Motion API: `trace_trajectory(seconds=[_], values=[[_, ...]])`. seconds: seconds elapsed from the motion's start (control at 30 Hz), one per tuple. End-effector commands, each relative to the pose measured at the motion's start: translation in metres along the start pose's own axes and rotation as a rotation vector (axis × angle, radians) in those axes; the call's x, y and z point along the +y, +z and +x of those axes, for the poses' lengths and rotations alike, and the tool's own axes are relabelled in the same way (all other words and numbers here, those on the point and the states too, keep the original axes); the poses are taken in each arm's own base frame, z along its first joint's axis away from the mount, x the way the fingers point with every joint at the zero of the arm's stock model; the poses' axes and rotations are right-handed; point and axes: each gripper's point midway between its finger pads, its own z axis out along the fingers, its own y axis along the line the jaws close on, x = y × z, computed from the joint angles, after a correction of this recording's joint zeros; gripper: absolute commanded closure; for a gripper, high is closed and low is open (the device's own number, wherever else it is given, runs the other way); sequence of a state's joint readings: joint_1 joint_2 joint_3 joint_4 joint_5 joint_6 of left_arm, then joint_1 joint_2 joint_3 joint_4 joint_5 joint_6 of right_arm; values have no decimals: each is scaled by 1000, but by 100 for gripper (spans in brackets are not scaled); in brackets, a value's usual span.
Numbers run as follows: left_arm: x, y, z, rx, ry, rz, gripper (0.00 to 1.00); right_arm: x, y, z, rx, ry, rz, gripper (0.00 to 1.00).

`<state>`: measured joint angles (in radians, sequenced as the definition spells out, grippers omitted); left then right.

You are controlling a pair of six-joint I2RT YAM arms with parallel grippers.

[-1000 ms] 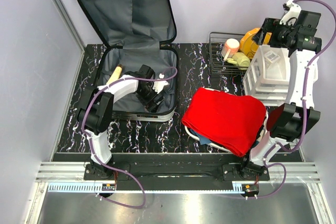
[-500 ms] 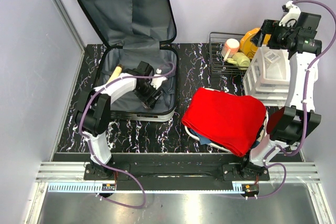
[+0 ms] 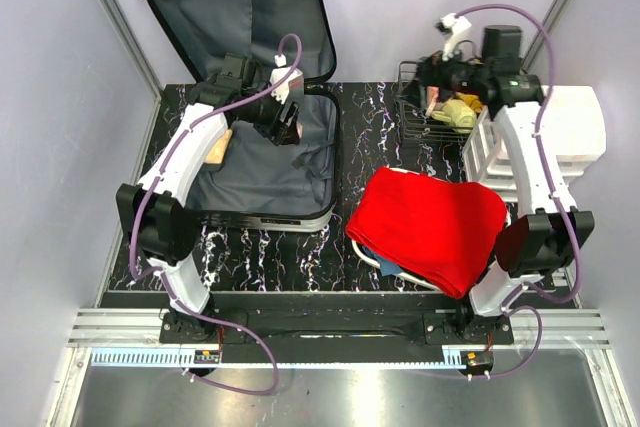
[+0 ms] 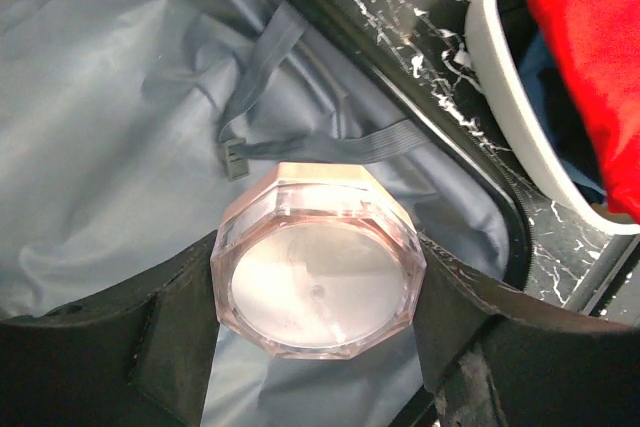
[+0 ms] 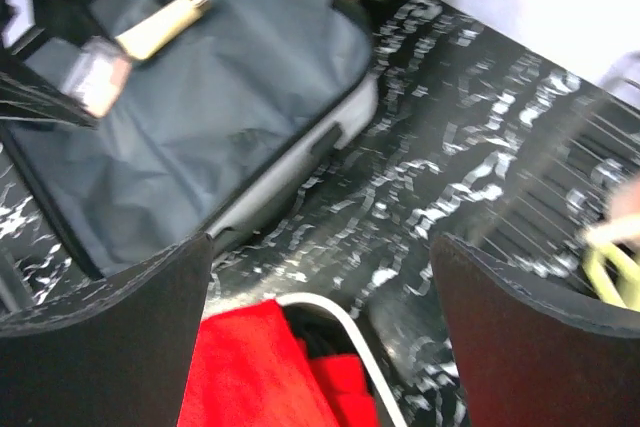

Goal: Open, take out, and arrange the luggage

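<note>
The luggage (image 3: 262, 162) left, jar (image 4: 318, 272) over it, basin (image 3: 370, 257) right, wire basket (image 3: 408, 97) behind

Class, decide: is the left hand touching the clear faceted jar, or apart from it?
Touching. The left wrist view shows the left hand clamping the jar, fingers against both sides.

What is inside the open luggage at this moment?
In the luggage, a beige object and loose straps lie on the grey lining. The left gripper holds a clear jar above it. The left arm hides part of the lining beneath.
</note>
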<state>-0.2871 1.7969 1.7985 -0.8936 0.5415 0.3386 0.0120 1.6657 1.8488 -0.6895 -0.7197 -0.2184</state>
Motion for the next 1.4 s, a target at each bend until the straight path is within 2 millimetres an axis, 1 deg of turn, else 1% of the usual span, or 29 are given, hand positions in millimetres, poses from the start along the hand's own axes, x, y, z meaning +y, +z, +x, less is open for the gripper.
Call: trace_trajectory(seconds=[0.0, 0.03, 0.07, 0.1, 0.13, 0.17, 0.2, 0.23, 0.27, 0.37, 0.5, 0.63, 0.73, 0.8, 0.83, 0.87, 0.9, 1.0, 1.13, 1.23, 1.27, 1.33, 1.37], values=[[-30, -24, -45, -175, 78, 24, 56, 53, 41, -24, -47, -32, -139, 2], [-37, -23, -49, -193, 104, 24, 56, 66, 62, -17, -18, 38, -183, 2], [-37, -20, -45, -192, 114, 6, 56, 74, 68, -25, -26, 59, -203, 3], [-41, -27, -57, -238, 152, -14, 56, 81, 77, -25, -17, 80, -227, 4], [-47, -25, -58, -245, 174, -16, 56, 91, 92, -16, 25, 170, -266, 5], [-48, -22, -57, -244, 176, -27, 56, 98, 96, -20, 26, 189, -291, 5], [-49, -23, -64, -274, 192, -33, 56, 103, 100, -19, 37, 212, -316, 5], [-52, -24, -66, -287, 200, -35, 56, 110, 108, -13, 66, 265, -355, 5], [-51, -22, -68, -293, 198, -48, 56, 119, 110, -17, 66, 268, -387, 5], [-54, -21, -76, -312, 215, -62, 56, 137, 114, -15, 91, 284, -473, 5], [-59, -20, -84, -333, 237, -63, 56, 153, 113, -12, 107, 284, -549, 6], [-60, -16, -85, -332, 245, -55, 56, 173, 107, -7, 135, 286, -634, 6], [-63, -14, -88, -339, 264, -48, 56, 185, 109, 0, 151, 262, -658, 6], [-65, -12, -90, -339, 274, -44, 56, 190, 111, 2, 162, 262, -667, 6], [-65, -14, -93, -346, 285, -45, 56, 192, 114, 7, 180, 268, -667, 7], [-65, -14, -94, -347, 288, -46, 56, 193, 115, 5, 177, 260, -669, 7], [-66, -14, -95, -350, 293, -43, 56, 192, 118, 9, 189, 269, -664, 9], [-65, -13, -98, -353, 305, -46, 56, 193, 120, 5, 181, 258, -662, 12], [-62, -11, -98, -349, 305, -56, 56, 195, 123, 6, 189, 259, -666, 26], [-60, -10, -98, -347, 303, -71, 56, 194, 124, 9, 202, 268, -661, 32], [-58, -11, -100, -351, 302, -80, 56, 195, 123, 8, 203, 264, -664, 30], [-59, -11, -100, -356, 303, -83, 56, 193, 125, 14, 228, 276, -654, 25], [-57, -12, -101, -360, 303, -90, 55, 193, 126, 12, 229, 275, -650, 24]])
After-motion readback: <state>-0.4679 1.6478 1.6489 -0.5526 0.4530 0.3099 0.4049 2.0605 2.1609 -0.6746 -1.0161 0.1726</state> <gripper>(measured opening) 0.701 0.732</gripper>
